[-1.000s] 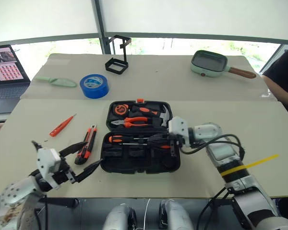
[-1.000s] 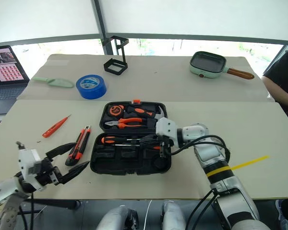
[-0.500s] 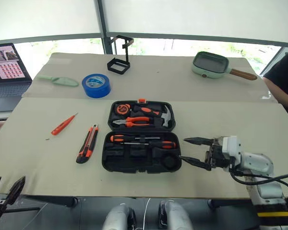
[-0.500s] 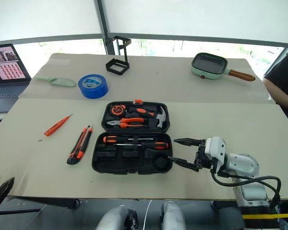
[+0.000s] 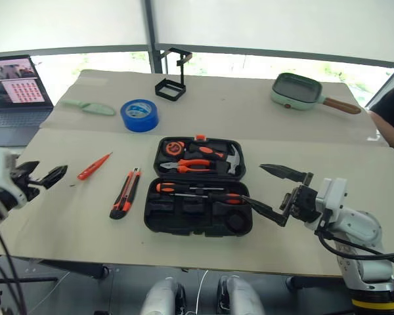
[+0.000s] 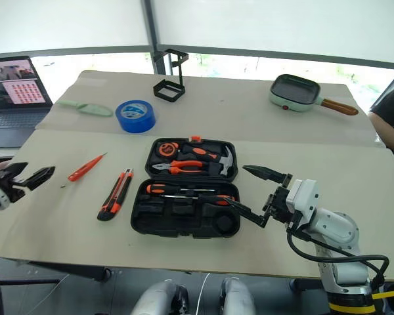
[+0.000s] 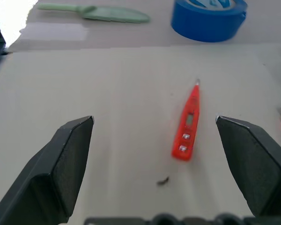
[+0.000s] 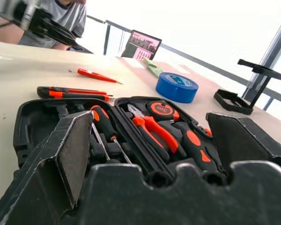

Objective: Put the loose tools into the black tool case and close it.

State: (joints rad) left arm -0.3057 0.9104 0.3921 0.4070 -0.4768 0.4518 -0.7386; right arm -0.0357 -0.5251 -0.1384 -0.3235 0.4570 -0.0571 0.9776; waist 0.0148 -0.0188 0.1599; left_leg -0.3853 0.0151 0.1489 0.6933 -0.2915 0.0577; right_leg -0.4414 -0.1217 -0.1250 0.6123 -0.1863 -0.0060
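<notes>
1. Black tool case [image 5: 198,197] lies open and flat on the table [image 5: 65,223], toward the middle of the near edge. Far half holds orange-handled pliers [image 5: 187,165] and a hammer [image 5: 226,156]. Near half holds two black-and-orange screwdrivers [image 5: 197,191] side by side in the slots.
2. Utility knife [image 5: 123,194] lies loose on the table just beside the case's left side, lengthwise toward the near edge.
3. Thin orange voltage tester [image 5: 94,167] lies loose further toward the left edge, tip angled to the far side, apart from the knife.
4. Left gripper [image 5: 43,178] hangs at the table's left edge, jaws wide apart, nothing between them. In its wrist view the orange voltage tester sits on the bare table ahead of the fingers [image 7: 65,164].
5. Right gripper [image 5: 270,190] is off the case's right side, above the table, jaws spread wide and empty.
6. Blue tape roll [image 5: 140,115], black wire stand [image 5: 173,82] and a green pan [image 5: 299,92] sit toward the far edge.
</notes>
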